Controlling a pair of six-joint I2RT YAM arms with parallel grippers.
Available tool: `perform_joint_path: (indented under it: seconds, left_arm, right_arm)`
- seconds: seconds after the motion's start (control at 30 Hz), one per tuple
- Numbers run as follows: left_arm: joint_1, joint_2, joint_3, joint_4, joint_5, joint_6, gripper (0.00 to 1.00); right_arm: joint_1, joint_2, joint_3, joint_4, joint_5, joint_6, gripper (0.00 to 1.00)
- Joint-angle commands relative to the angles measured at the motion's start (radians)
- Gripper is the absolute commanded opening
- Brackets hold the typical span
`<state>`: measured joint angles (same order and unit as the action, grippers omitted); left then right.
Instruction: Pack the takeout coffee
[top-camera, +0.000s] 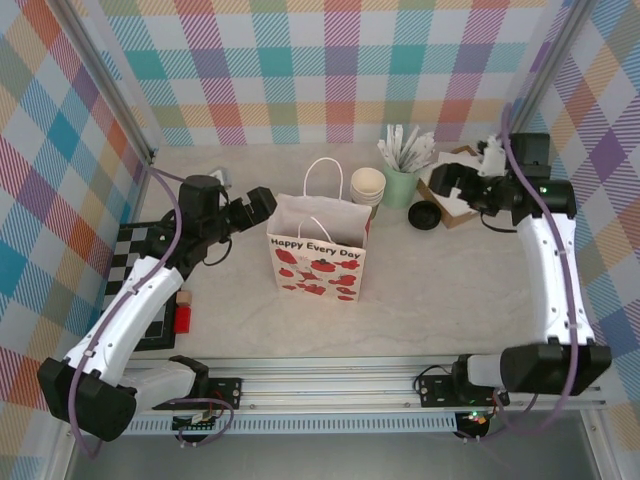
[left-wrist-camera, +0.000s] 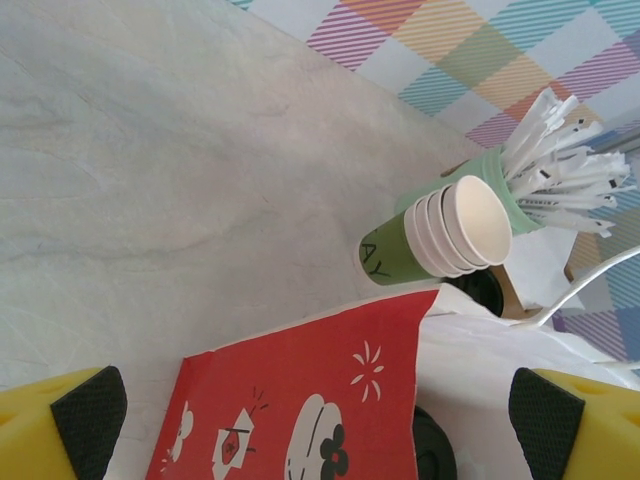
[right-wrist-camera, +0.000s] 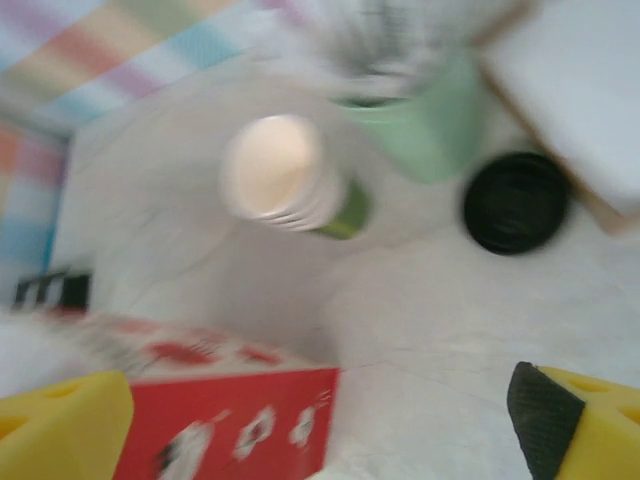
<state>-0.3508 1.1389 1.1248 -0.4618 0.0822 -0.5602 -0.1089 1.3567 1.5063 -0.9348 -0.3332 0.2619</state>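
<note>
Dark-green paper cup stack (top-camera: 368, 187) is standing behind the white strawberry-print paper bag (top-camera: 315, 258), between both grippers, touching neither. Left gripper (left-wrist-camera: 318, 415) and right gripper (right-wrist-camera: 330, 420) are gaping wide, empty.

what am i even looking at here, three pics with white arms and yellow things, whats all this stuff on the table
These are two white robot arms bolted to a table's near edge. The overhead picture looks down from behind them; the other two come from cameras on each wrist, and the yellow shapes are that gripper's own fingers. The left gripper is open beside a paper bag with strawberries. The right gripper is open too, holding nothing. Behind the bag stand a stack of dark-green cups, a pale mint cup of white sticks, a black lid lying on the table and a cardboard box. A checkered board lies at the left.
</note>
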Motion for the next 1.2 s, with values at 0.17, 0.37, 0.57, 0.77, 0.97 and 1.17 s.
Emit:
perform_joint_path:
  seconds: [0.17,0.37,0.57,0.77,0.97,1.17]
  left_arm:
    - [0.016,-0.024,-0.063,0.094,0.075,0.093,1.00]
    - [0.016,-0.034,-0.118,0.175,0.145,0.100,1.00]
    - [0.016,-0.009,-0.108,0.164,0.123,0.096,1.00]
    - [0.016,-0.005,-0.099,0.152,0.108,0.092,1.00]
    - [0.016,-0.017,-0.107,0.150,0.100,0.087,1.00]
    - [0.016,-0.040,-0.074,0.121,0.110,0.161,1.00]
  right_arm:
    - [-0.274,0.375,-0.033,0.222,0.019,0.191,0.97]
    - [-0.282,0.593,0.075,0.343,0.033,0.256,0.89]
    - [-0.270,0.716,0.130,0.441,0.052,0.310,0.64]
    - [-0.250,0.740,0.137,0.482,0.063,0.308,0.41]
    - [-0.244,0.663,0.091,0.511,0.073,0.287,0.07]
    - [-0.241,0.444,0.036,0.495,0.100,0.189,0.00]
